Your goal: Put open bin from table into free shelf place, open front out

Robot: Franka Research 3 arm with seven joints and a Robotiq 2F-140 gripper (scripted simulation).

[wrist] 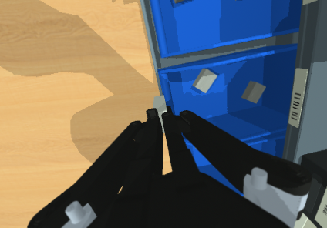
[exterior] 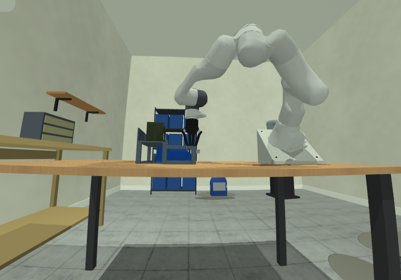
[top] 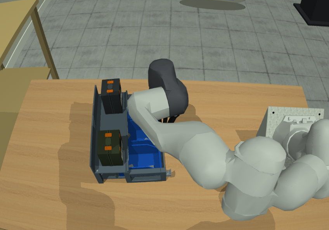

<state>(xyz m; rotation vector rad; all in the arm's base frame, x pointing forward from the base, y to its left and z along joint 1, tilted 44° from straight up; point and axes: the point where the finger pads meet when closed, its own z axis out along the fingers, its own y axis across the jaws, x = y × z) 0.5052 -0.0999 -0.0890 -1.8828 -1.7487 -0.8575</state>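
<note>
The blue open-front plastic bin I take for the task's (top: 138, 133) (wrist: 237, 102) sits in the row on the shelf, middle right in the wrist view, partly behind the arm in the top view; I can't make it out in the exterior one. Two small grey blocks (wrist: 205, 80) (wrist: 254, 92) lie inside, so the parts look to be still aboard. It seems near level, its rear toward the grey board with a barcode label, its front toward the arm; can't confirm it's fully down behind the lip. The black two-finger gripper (top: 167, 119) (exterior: 192, 144) (wrist: 160, 103) is clenched on nothing, tips together at the bin's front edge; contact unclear. Shut fingers make a blunt pusher, so my read is a nudge inward: the rear has to pass under the board, where there's no room for a hand from above. Blue neighbour bins, one (top: 144, 159) (exterior: 178, 154) (wrist: 200, 18) toward the top of the wrist view, one (top: 132, 118) (wrist: 210, 169) toward the bottom, hold the slot's sides. Grey metal shelf (top: 144, 171) (exterior: 165, 153) (wrist: 316, 98) carries a dark green case (top: 108, 153) (exterior: 155, 131) and a black case (top: 113, 102) on its upper deck. Push low and square, else it may tip or skew; then back off and check level.
</note>
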